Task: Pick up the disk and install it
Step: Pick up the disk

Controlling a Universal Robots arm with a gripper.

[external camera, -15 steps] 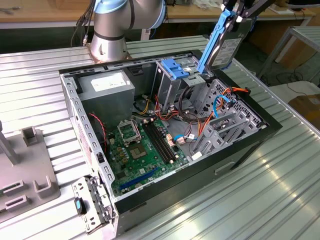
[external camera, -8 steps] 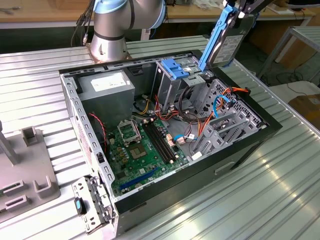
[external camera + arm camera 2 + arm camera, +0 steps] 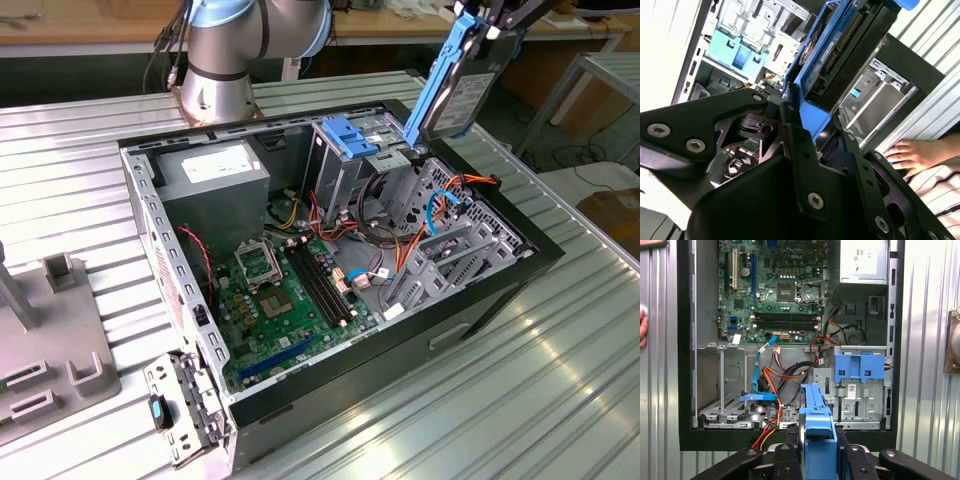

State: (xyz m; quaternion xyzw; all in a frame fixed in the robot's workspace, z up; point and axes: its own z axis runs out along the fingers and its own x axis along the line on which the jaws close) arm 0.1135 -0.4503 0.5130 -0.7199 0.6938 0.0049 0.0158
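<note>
One disk (image 3: 452,85) clamped in closed pincer (image 3: 819,454), tilted above one open computer case (image 3: 152,218); one hand (image 3: 910,156) beside case.

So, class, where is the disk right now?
Exterior view's upper right: the disk, tilted, is clamped in the gripper above the computer case, beside the blue latch piece.

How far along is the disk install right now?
Pickup looks done: the claw holds the disk tilted in the air above the open computer case. Installation is left: the disk isn't seated inside the case yet.
</note>
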